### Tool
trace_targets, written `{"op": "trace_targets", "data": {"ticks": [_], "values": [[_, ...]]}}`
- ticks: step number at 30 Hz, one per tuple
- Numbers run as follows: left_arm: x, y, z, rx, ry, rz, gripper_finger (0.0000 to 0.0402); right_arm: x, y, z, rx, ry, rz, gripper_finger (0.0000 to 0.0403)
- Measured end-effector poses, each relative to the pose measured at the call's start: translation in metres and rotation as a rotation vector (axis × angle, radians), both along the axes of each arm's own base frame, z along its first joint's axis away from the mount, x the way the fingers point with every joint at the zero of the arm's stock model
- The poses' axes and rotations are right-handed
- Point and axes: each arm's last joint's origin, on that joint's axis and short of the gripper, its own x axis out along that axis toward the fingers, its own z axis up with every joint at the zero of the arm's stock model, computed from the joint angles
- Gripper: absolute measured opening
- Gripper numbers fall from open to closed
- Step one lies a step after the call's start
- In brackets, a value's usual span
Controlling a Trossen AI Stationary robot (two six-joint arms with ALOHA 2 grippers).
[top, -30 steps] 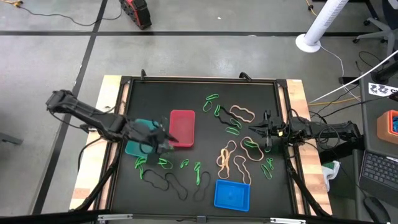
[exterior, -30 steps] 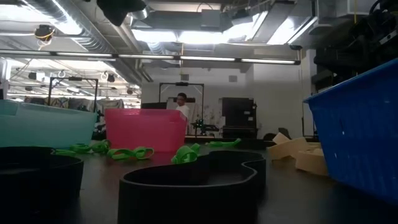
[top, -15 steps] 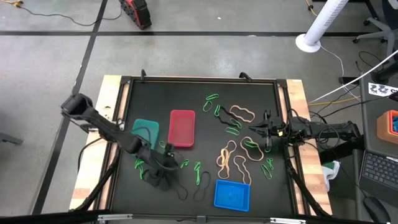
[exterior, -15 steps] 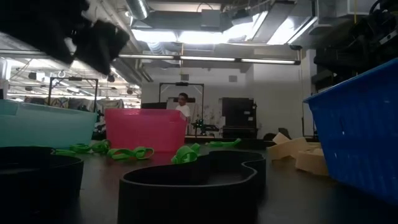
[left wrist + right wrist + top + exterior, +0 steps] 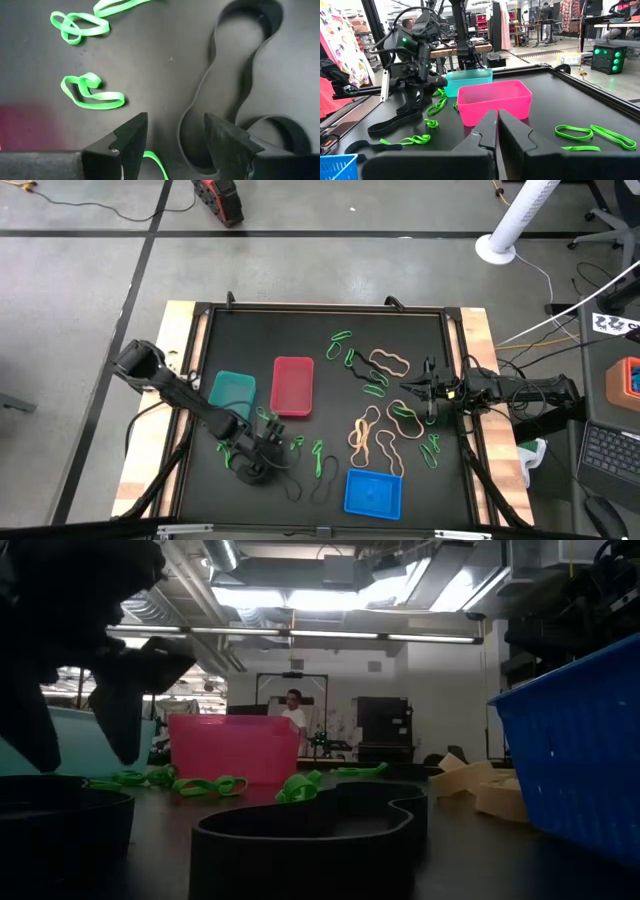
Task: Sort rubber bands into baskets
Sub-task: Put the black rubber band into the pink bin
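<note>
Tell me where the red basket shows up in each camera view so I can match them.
High view: red basket left of centre, beside the teal basket.
Low view: pink-looking tub left of centre, in the middle distance.
Left wrist view: only a red blur at the picture's edge, possibly it.
Right wrist view: centre, beyond the fingers.
Shared landmark: the teal basket next to it.

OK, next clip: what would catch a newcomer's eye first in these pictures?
Bright green, tan and black rubber bands lie scattered over the black table, thickest on its right half. Three baskets stand out: a teal basket beside a red basket left of centre, and a blue basket at the near edge. The left gripper hangs open low over a black band near the front left, while the right gripper waits shut at the right edge.
</note>
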Motion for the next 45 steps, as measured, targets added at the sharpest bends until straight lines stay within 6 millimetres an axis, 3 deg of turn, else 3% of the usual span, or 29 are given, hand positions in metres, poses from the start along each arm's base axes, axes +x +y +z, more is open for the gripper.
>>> {"op": "trace_targets", "data": {"ticks": [12, 21, 29, 36, 45], "values": [[0.001, -0.001, -0.013, 0.016, 0.046, 0.002, 0.0108, 0.000, 0.000, 0.000, 0.000, 0.000, 0.000, 0.0019], [0.001, -0.001, -0.012, -0.006, 0.053, 0.018, 0.0014, 0.000, 0.000, 0.000, 0.000, 0.000, 0.001, 0.0019], [0.001, 0.000, -0.011, -0.021, 0.052, 0.040, 0.0005, 0.000, 0.000, 0.000, 0.000, 0.000, 0.001, 0.0019], [0.004, 0.010, 0.008, -0.062, -0.009, 0.078, 0.0004, 0.000, 0.000, 0.000, 0.000, 0.000, 0.001, 0.0019], [0.002, 0.037, 0.060, -0.145, -0.192, 0.144, 0.0003, 0.000, 0.000, 0.000, 0.000, 0.001, 0.001, 0.0019]]}}
